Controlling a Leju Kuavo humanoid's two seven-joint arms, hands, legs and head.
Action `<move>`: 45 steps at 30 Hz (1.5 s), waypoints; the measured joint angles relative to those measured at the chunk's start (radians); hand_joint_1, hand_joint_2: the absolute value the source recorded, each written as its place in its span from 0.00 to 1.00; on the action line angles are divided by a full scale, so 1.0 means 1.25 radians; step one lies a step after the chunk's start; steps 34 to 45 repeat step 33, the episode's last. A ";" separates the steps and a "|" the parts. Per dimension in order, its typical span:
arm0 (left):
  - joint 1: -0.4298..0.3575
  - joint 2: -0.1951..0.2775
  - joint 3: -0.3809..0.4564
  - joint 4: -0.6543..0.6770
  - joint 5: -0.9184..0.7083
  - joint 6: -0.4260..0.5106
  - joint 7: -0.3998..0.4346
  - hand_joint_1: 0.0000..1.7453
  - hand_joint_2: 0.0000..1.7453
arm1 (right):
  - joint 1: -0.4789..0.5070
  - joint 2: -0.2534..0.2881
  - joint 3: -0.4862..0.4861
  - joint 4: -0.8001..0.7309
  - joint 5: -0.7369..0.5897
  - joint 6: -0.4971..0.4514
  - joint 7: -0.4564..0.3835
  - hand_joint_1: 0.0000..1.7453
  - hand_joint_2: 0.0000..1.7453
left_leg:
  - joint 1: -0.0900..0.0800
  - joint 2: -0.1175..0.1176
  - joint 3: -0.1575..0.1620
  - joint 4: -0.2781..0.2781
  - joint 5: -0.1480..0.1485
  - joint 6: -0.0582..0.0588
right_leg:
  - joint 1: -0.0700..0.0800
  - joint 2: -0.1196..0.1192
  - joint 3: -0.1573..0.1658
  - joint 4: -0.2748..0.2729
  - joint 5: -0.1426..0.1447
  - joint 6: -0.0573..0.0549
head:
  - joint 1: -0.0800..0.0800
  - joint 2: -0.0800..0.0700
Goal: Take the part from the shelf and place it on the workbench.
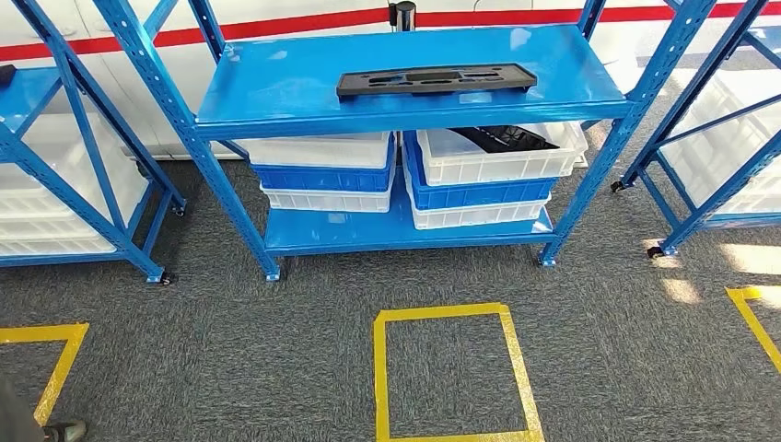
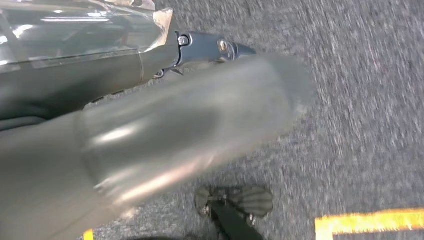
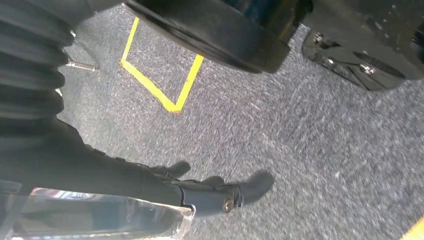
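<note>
Part (image 1: 436,80) lies on the shelf (image 1: 276,87), well apart from the empty, loosely-fingered right hand (image 3: 210,192).

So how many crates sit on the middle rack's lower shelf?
6, in two stacks of three: left stack white, blue, white; right stack white, blue, white. More may be hidden behind.

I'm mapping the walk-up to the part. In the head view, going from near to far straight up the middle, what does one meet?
Yellow tape square on the carpet → lower shelf of the blue rack with its stacked white and blue bins → top shelf bearing the flat black part → white wall with a red stripe.
</note>
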 joint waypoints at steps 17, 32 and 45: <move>-0.003 -0.007 0.000 0.000 -0.003 0.000 0.001 0.00 0.00 | -0.005 -0.009 -0.002 -0.001 -0.004 0.002 0.002 0.00 1.00 | 0.024 -0.002 0.055 0.053 -0.075 -0.052 | -0.007 0.001 -0.040 0.016 0.005 -0.008 | 0.001 0.000; -0.003 -0.004 0.000 0.000 -0.013 0.000 0.001 0.00 0.00 | 0.002 -0.005 -0.002 -0.001 0.001 0.004 0.003 0.00 0.75 | 0.005 -0.005 -0.019 0.008 0.015 -0.005 | 0.000 0.005 0.039 0.006 -0.043 0.006 | -0.005 0.000; -0.002 -0.004 0.000 0.000 -0.013 0.000 0.001 0.00 0.00 | 0.003 -0.006 -0.003 -0.001 0.001 0.004 0.003 0.00 0.67 | 0.005 -0.005 -0.009 0.002 0.015 -0.003 | 0.000 0.005 0.040 0.008 -0.045 0.008 | -0.006 0.000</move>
